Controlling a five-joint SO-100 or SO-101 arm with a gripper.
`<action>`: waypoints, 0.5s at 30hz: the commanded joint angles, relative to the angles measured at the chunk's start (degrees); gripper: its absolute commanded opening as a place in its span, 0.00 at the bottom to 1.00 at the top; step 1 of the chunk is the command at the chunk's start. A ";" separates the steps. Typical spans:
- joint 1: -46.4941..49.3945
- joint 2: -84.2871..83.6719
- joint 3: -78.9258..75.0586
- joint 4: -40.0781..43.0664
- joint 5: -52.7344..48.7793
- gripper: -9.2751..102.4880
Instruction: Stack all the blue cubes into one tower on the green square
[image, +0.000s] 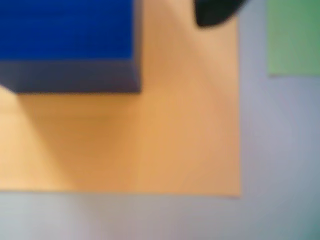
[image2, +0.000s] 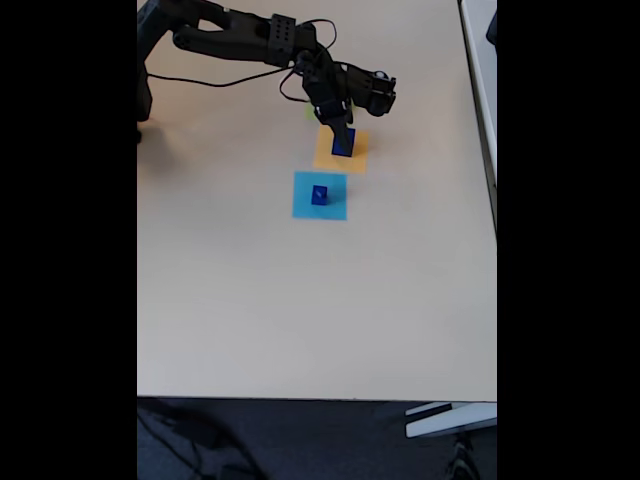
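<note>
In the wrist view a large blue cube fills the top left and rests on the orange square. One black fingertip shows at the top, with a gap of orange between it and the cube's right side. A corner of the green square lies at the top right, beyond a strip of table. In the fixed view my gripper points down at this blue cube on the orange square and looks open. A smaller blue cube sits on the light-blue square.
The arm reaches in from the top left of the fixed view, with a cable trailing behind it. The beige table stretches wide below the squares. Its right edge runs beside a white surface.
</note>
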 joint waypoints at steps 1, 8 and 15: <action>0.09 0.79 -0.53 -0.97 -0.88 0.37; 0.26 1.14 0.79 -0.88 -1.85 0.35; 0.26 1.32 2.02 -0.62 -2.90 0.33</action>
